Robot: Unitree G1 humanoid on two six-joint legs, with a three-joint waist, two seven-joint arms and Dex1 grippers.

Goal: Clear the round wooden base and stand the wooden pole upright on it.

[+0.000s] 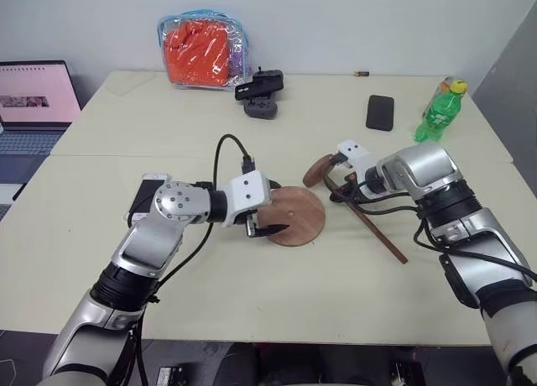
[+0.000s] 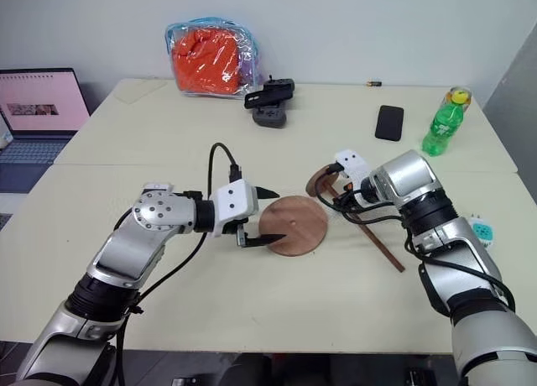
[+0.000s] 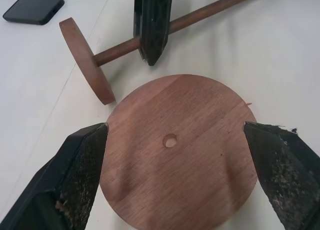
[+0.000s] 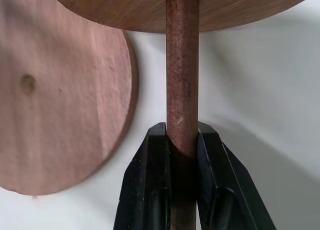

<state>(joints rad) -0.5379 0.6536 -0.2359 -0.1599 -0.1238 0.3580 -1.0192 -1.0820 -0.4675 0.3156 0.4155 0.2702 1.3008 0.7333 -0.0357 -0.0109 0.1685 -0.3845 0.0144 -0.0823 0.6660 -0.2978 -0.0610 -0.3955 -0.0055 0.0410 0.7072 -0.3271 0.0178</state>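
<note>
Gripping the wooden pole [image 4: 182, 90] near its disc end, the right gripper [image 4: 183, 140] has both fingers closed on the rod, which lies on the table [image 1: 252, 294]. Just beside it, the left gripper [image 3: 175, 155] stands open, its fingers above the round wooden base [image 3: 185, 180], which lies flat.

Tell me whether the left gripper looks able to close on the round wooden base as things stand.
Probably not. The left gripper is open, but not wide enough for the round wooden base, whose top is bare. The wooden pole lies just beyond it, held by the right gripper.
</note>
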